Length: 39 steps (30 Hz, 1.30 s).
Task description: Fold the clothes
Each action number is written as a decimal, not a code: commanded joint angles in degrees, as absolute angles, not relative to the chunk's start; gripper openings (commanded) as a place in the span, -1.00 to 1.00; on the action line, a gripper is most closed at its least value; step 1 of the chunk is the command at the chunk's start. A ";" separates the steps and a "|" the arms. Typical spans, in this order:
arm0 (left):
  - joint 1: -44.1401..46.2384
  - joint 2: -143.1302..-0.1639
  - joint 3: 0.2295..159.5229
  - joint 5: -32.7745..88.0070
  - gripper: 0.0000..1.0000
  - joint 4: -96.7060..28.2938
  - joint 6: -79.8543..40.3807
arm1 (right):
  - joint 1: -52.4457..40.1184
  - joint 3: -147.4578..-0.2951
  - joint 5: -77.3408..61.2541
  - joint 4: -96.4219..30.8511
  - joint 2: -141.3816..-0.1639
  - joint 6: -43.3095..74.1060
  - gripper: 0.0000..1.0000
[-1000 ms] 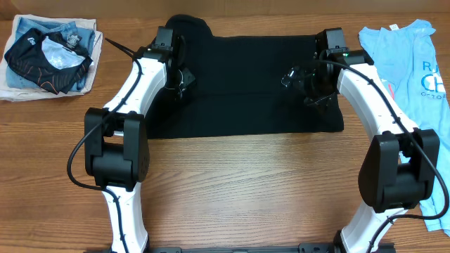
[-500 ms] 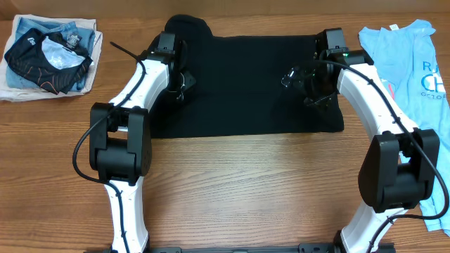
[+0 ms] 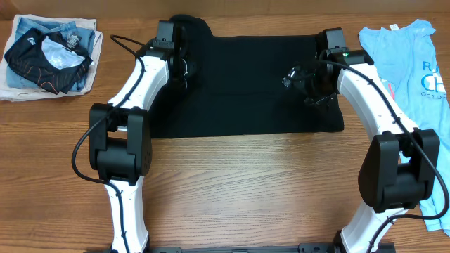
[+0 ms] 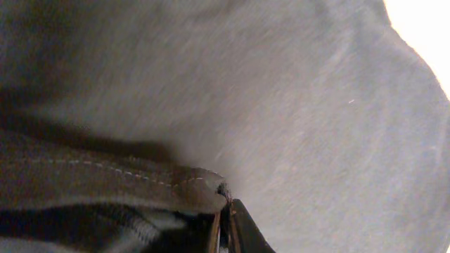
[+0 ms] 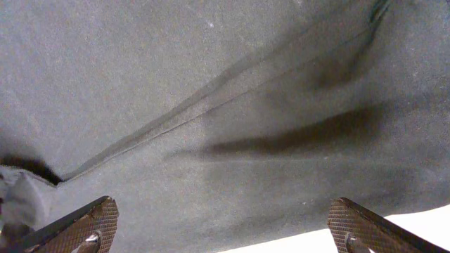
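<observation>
Shirt (image 3: 246, 91) lies flat on the table (image 3: 246, 183), in the far middle between the 2 arms, with its long axis running left to right. At the far left, well apart from it, sits a pile (image 3: 49, 53) of other garments that has no part in this fold. Next comes the left gripper (image 3: 181, 68), over the shirt's far-left corner and just below the 1 sleeve (image 3: 190, 27) that pokes out past the far edge. Its jaws are closed, and the left wrist view shows a stitched hem (image 4: 105, 176) running straight into them, so I judge it has the shirt's edge pinched. From that grip the bulk of the cloth lies to the right and toward the robot. Across the shirt, the right gripper (image 3: 295, 76) hangs over the far-right part with its jaws spread wide and nothing between them. The cloth fills the view beneath it, and the right edge lies further right of the jaws. I cannot tell whether its tips touch the fabric. The right arm is the nearer one to that far-right corner, so a matching hold there looks like what the fold needs. Beyond it, near but apart, lies a blue shirt (image 3: 404, 63). The black shirt looks plain, matte and soft. It forms a nearly smooth rectangle with a straight near edge, and 1 seam (image 5: 211, 98) crosses it at a slant under the right gripper. No label shows.
</observation>
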<state>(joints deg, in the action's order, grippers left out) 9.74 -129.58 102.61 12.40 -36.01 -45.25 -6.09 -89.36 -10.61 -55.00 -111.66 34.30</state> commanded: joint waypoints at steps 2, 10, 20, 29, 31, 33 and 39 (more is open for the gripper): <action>9.82 -130.65 104.03 10.94 -0.74 -33.01 -45.19 | -6.04 -89.97 -9.89 -54.87 -111.28 34.28 1.00; 9.78 -130.69 104.05 12.78 1.00 -33.12 -39.38 | -6.04 -89.97 -9.89 -55.24 -111.28 34.30 1.00; 4.19 -122.50 104.12 16.16 1.00 -38.94 -42.74 | -6.04 -89.97 -9.87 -55.00 -111.28 34.30 1.00; 2.24 -117.75 104.09 13.56 0.81 -51.09 -47.81 | -6.04 -89.97 -9.91 -54.63 -111.28 34.33 1.00; 2.26 -118.61 104.07 13.58 0.74 -53.34 -47.81 | -6.04 -89.97 -9.93 -54.57 -111.28 34.33 1.00; 2.33 -119.70 104.03 14.04 0.61 -54.87 -47.79 | -6.07 -89.97 -9.98 -54.61 -111.28 34.33 1.00; 3.60 -124.86 104.01 18.11 0.47 -56.75 -47.88 | -6.07 -89.97 -10.11 -54.83 -111.28 34.33 1.00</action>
